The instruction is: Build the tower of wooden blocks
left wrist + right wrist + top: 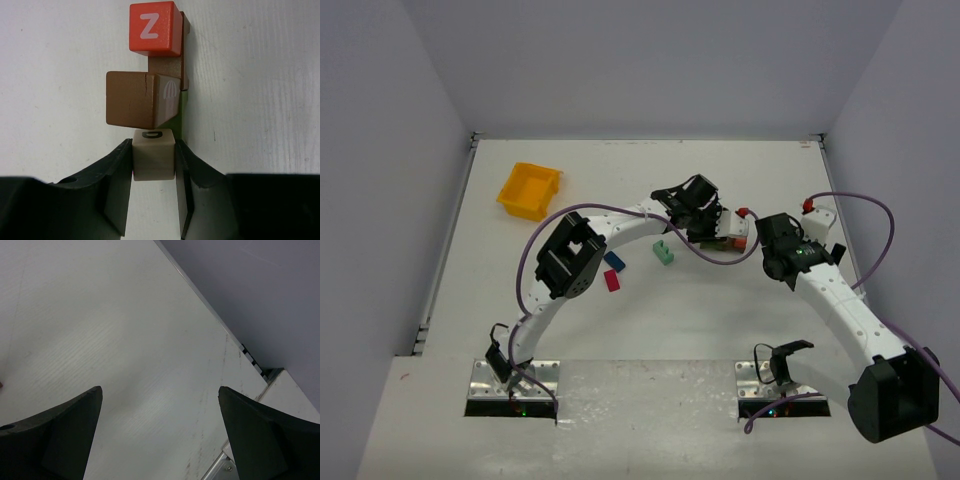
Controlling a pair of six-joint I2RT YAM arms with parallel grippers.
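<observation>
1. While the left claw (153,150) grips the tan block (153,162), jaws closed onto its two sides, confirm that the block sits square, lettered face toward the brown block (131,99).
2. Locate the stack: the brown block, red block (152,27) and an olive piece (178,118) cluster together on the worktop (60,75), directly ahead of the tan block.
3. Advance slowly. The stack looks offset, so a nudge could topple it.
4. Release only once the tan block rests fully supported.
5. Keep the right claw (160,388), spread wide and empty, away from the stack.
6. Leave the loose teal block (663,252), lying well apart, for later.
</observation>
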